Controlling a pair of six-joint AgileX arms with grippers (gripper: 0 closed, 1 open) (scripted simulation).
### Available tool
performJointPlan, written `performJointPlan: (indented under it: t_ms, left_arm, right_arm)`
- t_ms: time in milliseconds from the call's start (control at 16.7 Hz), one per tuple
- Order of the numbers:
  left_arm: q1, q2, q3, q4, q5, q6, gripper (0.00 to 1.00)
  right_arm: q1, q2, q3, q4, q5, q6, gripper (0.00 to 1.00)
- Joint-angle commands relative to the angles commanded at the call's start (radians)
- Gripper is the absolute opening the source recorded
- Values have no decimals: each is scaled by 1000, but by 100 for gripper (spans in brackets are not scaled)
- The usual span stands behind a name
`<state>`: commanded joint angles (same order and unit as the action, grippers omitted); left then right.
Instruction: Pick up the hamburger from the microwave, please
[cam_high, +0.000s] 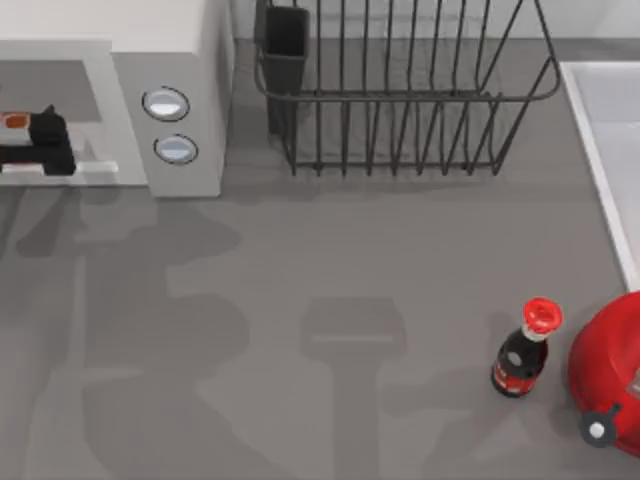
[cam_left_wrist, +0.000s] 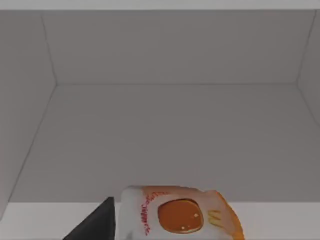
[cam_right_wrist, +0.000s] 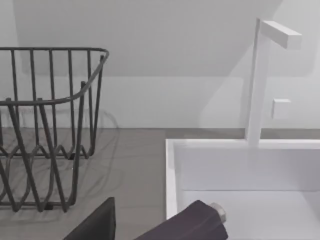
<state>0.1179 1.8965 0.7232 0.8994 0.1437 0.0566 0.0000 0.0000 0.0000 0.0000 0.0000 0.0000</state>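
Grey tabletop from above — left claw at the mouth of the microwave, clamped on the hamburger, logo visible at the wrist.

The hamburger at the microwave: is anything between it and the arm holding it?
Nothing visible is in the way. The left gripper is already at the mouth of the microwave, holding the hamburger in front of the bare cavity. The rack and bottle stand well off to the right.

Top view: you look straight down on the table.
Left wrist view: close, facing into the microwave cavity.
Right wrist view: low, facing the wire rack, shared with top view.
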Motion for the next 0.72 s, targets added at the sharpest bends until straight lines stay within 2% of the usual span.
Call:
performJointPlan:
  t_ms: [360, 540, 720]
  left_arm:
    - [27, 437, 166, 207, 33, 13, 100]
    - [34, 548, 209, 260, 42, 16, 100]
    - [35, 571, 218, 271, 43, 17, 100]
  right_arm:
    - [0, 0, 0, 0, 0, 0, 100]
    - [0, 0, 0, 0, 0, 0, 100]
    - [0, 0, 0, 0, 0, 0, 100]
